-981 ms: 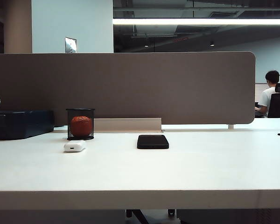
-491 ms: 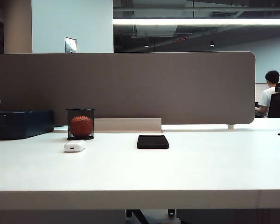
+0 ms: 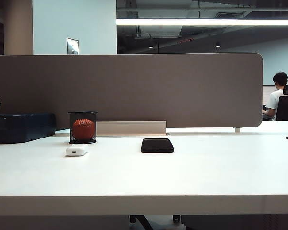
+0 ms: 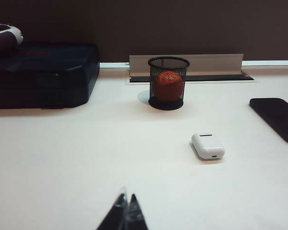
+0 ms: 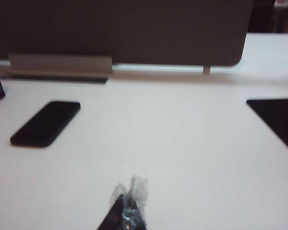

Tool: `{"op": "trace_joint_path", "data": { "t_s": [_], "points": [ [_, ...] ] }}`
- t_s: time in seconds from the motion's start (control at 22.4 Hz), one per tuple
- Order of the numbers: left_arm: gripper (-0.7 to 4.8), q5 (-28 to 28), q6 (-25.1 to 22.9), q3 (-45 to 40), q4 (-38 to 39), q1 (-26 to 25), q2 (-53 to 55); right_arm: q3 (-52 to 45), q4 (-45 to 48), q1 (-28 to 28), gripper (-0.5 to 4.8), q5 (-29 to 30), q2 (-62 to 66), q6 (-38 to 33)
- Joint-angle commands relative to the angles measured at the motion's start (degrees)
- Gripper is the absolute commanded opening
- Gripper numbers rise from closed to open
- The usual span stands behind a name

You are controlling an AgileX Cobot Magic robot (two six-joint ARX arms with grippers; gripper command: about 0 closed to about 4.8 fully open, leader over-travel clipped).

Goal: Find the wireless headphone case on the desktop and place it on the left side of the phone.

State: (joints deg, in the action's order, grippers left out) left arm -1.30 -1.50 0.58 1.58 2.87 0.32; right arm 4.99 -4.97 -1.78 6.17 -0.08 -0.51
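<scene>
The wireless headphone case (image 3: 76, 150) (image 4: 208, 145), small, white and glossy, lies on the white desktop (image 3: 144, 177) in front of a mesh cup. The black phone (image 3: 157, 145) (image 4: 277, 117) (image 5: 45, 123) lies flat to its right in the exterior view. Neither arm shows in the exterior view. My left gripper (image 4: 126, 200) is shut and empty, well short of the case. My right gripper (image 5: 129, 189) is shut and empty, away from the phone.
A black mesh cup (image 3: 82, 127) (image 4: 168, 83) holds an orange-red ball. A dark blue box (image 3: 21, 127) (image 4: 43, 74) sits at the far left. A grey partition (image 3: 134, 88) closes the back of the desk. A dark flat object (image 5: 276, 120) lies at the right.
</scene>
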Motion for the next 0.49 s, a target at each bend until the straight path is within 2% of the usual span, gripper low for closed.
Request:
{"op": "trace_joint_path", "data": {
  "t_s": [0.04, 0.49],
  "points": [
    [-0.05, 0.0, 0.0, 0.1, -0.4, -0.1, 0.1, 5.7, -1.9, 0.0, -0.06, -0.1, 0.0, 0.1],
    [-0.05, 0.0, 0.0, 0.0, -0.4, -0.1, 0.0, 19.3, -9.2, 0.0, -0.06, -3.1, 1.2, 0.1]
  ]
}}
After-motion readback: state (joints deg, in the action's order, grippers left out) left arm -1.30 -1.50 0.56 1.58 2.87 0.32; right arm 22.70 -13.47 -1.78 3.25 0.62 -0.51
